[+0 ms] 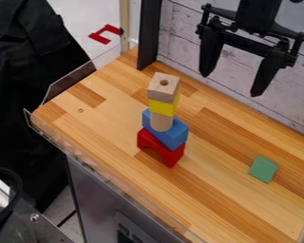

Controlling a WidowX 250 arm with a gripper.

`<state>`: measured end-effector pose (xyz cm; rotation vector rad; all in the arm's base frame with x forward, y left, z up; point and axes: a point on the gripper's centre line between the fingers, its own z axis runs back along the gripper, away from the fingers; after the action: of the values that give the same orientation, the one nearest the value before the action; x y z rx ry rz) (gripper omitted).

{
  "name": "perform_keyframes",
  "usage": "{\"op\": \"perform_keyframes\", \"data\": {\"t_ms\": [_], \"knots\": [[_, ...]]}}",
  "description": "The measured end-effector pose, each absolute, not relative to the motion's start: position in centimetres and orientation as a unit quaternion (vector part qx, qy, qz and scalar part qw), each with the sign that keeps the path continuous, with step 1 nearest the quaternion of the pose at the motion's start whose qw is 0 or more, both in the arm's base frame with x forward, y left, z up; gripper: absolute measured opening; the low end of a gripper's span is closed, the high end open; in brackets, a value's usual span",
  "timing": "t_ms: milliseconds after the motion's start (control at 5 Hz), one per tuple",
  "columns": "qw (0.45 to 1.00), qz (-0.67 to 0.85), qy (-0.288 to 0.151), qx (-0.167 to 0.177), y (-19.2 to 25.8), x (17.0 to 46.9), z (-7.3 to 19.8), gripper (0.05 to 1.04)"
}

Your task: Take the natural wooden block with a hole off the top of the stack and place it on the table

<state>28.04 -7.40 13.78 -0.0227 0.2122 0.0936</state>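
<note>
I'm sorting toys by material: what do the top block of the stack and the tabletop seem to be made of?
The top block looks like bare, unpainted wood, pale with a drilled hole. The tabletop appears to be varnished wood, its joined strips varying in tone.

Your robot's gripper (231,86) is black throughout, with a blocky housing (257,16) above a straight crossbar (245,43). You see slim side links (297,47) with small rounded knobs, and two long fingers (265,76) (rather like blades) that taper to blunt points.

Red arch (170,155): stands on desk (231,199)
Blue block (176,136): atop red
Cylinder (161,122): wooden, upright
Yellow block (161,107): above
Wooden block (162,92): holed, topmost
</note>
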Motion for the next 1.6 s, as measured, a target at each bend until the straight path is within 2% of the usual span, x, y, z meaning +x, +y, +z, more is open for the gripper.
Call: {"op": "perform_keyframes", "data": {"t_ms": [200,600,1000,1400,1600], "knots": [[0.991,0.047,0.122,-0.007,-7.4,27.8,12.8,1.000],[0.995,0.055,0.081,0.001,-6.9,28.2,13.8,1.000],[0.996,0.085,0.039,0.010,-4.7,27.3,16.2,1.000],[0.989,0.141,0.049,-0.002,-2.4,24.2,16.5,1.000],[0.986,0.151,0.063,-0.019,-2.2,23.5,15.5,1.000]]}}
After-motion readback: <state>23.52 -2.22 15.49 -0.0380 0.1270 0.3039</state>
